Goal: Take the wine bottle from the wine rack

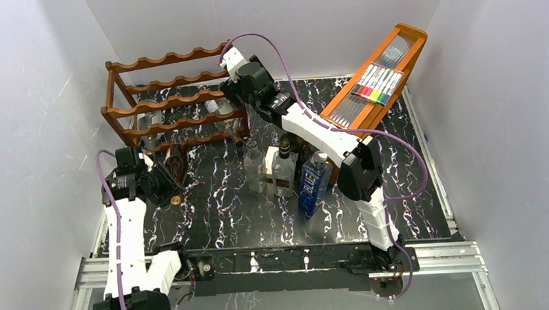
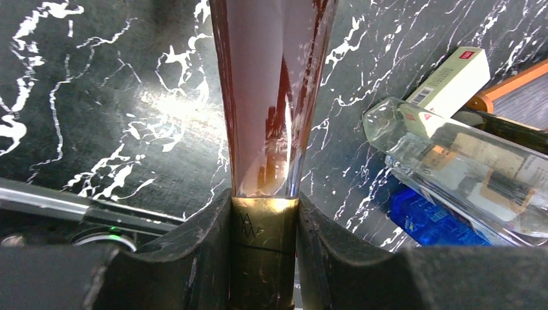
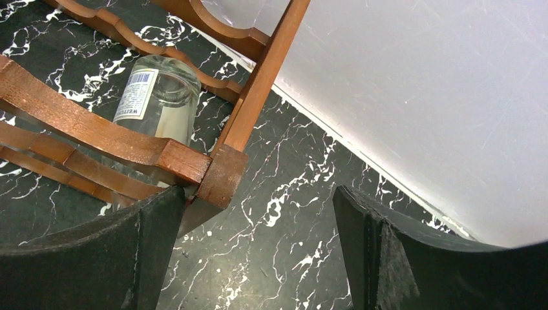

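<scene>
- The left arm reaches forward along the left side of the table (image 1: pixel 212 219). The left gripper (image 2: pixel 265 223) is clamped narrow on the gold-foiled neck of the wine bottle (image 2: pixel 270 97).
- The wine bottle, of dark red glass, lies slanted in that grip just in front of the near left corner of the wine rack (image 1: pixel 180 101). Its base points toward the rack and its gold cap toward the arm bases. I cannot tell whether the base touches the bottom rail.
- The right arm stretches diagonally across the table to the rack's right end. The right gripper (image 3: pixel 255 197) points down with its jaws spread wide and holds nothing. One finger (image 3: pixel 97 258) sits just beside the top of the rack's corner post.
- A clear bottle (image 3: pixel 158 97) lies on a low tier of the rack, behind the scalloped rail.
- Between the two arms stand a plain glass bottle (image 1: pixel 255 168), a labelled glass bottle (image 1: pixel 284 170) and a blue bottle (image 1: pixel 314 182). The right forearm passes just behind them.
- An orange tray stand (image 1: pixel 411 34) leans at the back right and carries coloured markers (image 1: pixel 378 86).
- A white box (image 2: pixel 452 77) shows in the left wrist view beside a glass bottle.
- The rack bottle's label has a barcode and one word too blurred to read.
- The white box bears a barcode and a red mark.
- The foil carries a stamped zigzag emblem.
- The blue bottle's white lettering is too small to read.
</scene>
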{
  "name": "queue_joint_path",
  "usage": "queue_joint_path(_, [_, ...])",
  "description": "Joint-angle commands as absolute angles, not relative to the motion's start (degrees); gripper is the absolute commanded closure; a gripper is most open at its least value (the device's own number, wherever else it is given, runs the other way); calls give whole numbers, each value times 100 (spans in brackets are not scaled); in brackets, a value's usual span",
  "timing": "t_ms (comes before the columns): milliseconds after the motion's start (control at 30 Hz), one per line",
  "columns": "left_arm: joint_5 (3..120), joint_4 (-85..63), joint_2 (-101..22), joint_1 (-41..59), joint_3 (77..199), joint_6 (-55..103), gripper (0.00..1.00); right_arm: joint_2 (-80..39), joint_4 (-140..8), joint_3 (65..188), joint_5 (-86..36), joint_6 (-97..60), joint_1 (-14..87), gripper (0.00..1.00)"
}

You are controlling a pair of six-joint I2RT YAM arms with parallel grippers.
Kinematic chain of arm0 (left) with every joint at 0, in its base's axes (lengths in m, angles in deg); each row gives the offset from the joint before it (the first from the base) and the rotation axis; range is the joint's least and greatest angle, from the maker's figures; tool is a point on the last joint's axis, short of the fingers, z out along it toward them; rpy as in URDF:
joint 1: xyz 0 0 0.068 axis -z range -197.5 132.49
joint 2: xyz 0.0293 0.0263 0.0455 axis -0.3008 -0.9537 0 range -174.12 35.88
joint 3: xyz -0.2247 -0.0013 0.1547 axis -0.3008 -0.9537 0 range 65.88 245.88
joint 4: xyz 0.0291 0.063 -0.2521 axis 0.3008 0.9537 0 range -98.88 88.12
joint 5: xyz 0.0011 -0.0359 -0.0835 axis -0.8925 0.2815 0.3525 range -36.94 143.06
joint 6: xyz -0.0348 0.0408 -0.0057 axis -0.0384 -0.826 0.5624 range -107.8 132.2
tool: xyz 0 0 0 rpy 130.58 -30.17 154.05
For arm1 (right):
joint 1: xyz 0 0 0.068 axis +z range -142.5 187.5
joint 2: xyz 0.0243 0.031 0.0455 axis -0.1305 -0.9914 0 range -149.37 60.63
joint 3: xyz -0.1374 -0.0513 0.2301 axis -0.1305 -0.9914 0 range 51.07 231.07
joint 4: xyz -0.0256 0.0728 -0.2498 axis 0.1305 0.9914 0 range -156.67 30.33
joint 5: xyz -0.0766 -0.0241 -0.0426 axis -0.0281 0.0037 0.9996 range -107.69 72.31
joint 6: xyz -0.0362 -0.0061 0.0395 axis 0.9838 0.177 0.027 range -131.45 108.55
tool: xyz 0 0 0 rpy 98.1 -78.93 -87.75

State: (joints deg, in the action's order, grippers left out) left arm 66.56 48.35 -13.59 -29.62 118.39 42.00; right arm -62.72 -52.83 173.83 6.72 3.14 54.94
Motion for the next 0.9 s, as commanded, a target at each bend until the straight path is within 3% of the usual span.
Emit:
queue_joint_path(0, [6349,5106,-1518,-2748,12574,3988,100,-5767,-5759,17342,533,636,5630,2])
queue_joint_path(233, [6529,5147,-1993,-2306,13442,3829,100,-5484,-5602,17381,288,785,5802,2])
queue_joint_path(500, [7356,4859,-2279,-2122,13922,5208,100,-4934,-5628,16970,-86,510,5988,2])
queue_joint_path(867, [6985,5718,-2991,-1615,15015,5492,100,-4042,-5873,15865,-1037,461,6459,2])
